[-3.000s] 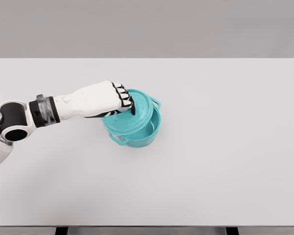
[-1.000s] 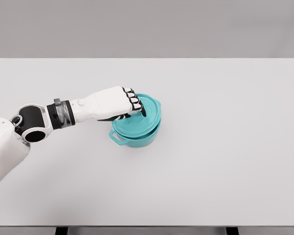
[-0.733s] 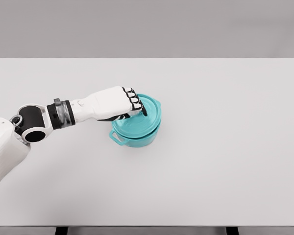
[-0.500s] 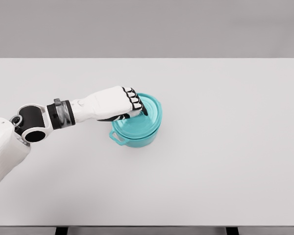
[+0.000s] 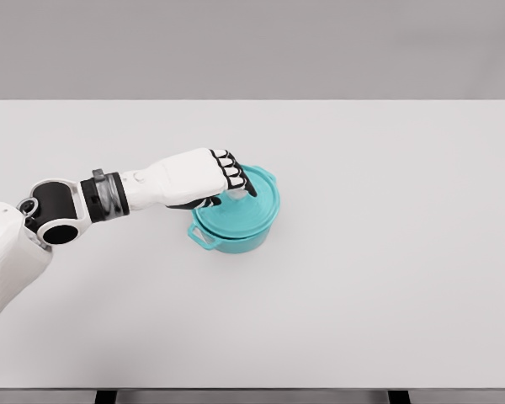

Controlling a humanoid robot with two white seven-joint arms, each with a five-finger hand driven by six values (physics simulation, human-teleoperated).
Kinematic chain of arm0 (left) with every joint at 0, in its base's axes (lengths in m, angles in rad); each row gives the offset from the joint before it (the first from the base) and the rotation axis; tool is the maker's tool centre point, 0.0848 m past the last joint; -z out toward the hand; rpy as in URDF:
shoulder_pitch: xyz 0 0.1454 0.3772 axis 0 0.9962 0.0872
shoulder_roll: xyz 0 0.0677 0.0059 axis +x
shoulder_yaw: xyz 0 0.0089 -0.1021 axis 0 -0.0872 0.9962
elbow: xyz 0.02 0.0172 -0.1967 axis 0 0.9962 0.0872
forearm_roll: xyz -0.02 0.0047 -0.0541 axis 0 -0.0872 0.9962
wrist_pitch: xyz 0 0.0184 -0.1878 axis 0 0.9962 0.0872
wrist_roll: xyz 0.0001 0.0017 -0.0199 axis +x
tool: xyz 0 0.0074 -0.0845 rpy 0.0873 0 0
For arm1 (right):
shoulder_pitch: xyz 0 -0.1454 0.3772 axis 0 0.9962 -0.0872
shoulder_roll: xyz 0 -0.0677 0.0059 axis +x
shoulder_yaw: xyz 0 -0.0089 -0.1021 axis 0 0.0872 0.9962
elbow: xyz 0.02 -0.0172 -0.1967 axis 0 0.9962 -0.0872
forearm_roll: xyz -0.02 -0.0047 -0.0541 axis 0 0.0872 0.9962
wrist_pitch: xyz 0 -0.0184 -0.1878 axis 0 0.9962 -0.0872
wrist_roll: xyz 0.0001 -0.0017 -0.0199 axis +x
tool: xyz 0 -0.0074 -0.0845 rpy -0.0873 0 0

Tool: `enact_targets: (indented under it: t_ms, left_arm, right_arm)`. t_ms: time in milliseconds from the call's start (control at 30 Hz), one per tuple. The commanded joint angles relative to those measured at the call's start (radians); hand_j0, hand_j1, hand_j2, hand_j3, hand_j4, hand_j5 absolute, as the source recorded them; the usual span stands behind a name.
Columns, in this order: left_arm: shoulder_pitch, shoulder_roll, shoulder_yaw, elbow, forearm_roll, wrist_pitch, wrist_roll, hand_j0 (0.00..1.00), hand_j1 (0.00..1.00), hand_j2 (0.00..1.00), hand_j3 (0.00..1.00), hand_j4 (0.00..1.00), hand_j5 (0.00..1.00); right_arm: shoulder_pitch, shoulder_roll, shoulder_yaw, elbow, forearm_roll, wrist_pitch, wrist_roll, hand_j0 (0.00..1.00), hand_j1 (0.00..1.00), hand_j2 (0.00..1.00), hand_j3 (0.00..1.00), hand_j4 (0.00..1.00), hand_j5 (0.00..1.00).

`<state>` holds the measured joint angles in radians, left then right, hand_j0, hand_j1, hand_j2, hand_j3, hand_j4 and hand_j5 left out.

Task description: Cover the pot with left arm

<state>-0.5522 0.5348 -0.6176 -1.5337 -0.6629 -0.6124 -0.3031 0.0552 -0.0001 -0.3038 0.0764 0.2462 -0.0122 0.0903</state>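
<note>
A wide white table (image 5: 387, 278) fills the head view, and near its middle, a little left of centre, a teal pot (image 5: 232, 238) is seen standing upright with a small loop handle projecting toward the lower left. The left arm is brought in from the picture's lower left and is stretched toward the pot, so that the left hand (image 5: 204, 178) lies over the pot's left rim. A teal lid (image 5: 251, 204) is seen resting on top of the pot, apparently level and centred, with a second handle showing at the upper right. The dark fingertips (image 5: 238, 180) are curled downward over a pale knob (image 5: 238, 194) at the lid's middle, and the knob appears to be free between them and the thumb, though it is partly hidden by the knuckles. The relation that matters is therefore vertical: the lid lies directly beneath the fingers and directly over the pot's mouth, its round form giving no long axis to be aligned. The covering is judged to be nearly or wholly done, and only a straight upward withdrawal would seem to be called for. The right arm is not shown.
</note>
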Motion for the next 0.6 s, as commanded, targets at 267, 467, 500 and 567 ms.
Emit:
enact_targets:
  t_ms: [267, 467, 500, 567]
  left_arm:
    - [0.002, 0.011, 0.007, -0.023, 0.014, 0.002, 0.001, 0.75, 0.75, 0.75, 0.75, 0.75, 0.75]
    - [0.000, 0.060, 0.033, -0.109, 0.019, 0.002, 0.001, 0.84, 0.84, 0.84, 0.84, 0.84, 0.84]
    - [0.000, 0.074, 0.048, -0.123, 0.020, 0.002, 0.001, 0.85, 0.85, 0.85, 0.85, 0.85, 0.85]
    - [0.003, 0.137, 0.088, -0.152, 0.060, 0.002, 0.001, 0.90, 0.90, 0.90, 0.90, 0.90, 0.90]
  right_arm:
    - [0.000, 0.000, 0.000, 0.000, 0.001, 0.000, 0.000, 1.00, 1.00, 1.00, 1.00, 1.00, 1.00]
    - [0.000, 0.000, 0.000, 0.000, 0.001, 0.000, 0.000, 1.00, 1.00, 1.00, 1.00, 1.00, 1.00]
    - [0.000, 0.000, 0.000, 0.000, 0.001, 0.000, 0.000, 1.00, 1.00, 1.00, 1.00, 1.00, 1.00]
    - [0.000, 0.000, 0.000, 0.000, 0.001, 0.000, 0.000, 1.00, 1.00, 1.00, 1.00, 1.00, 1.00]
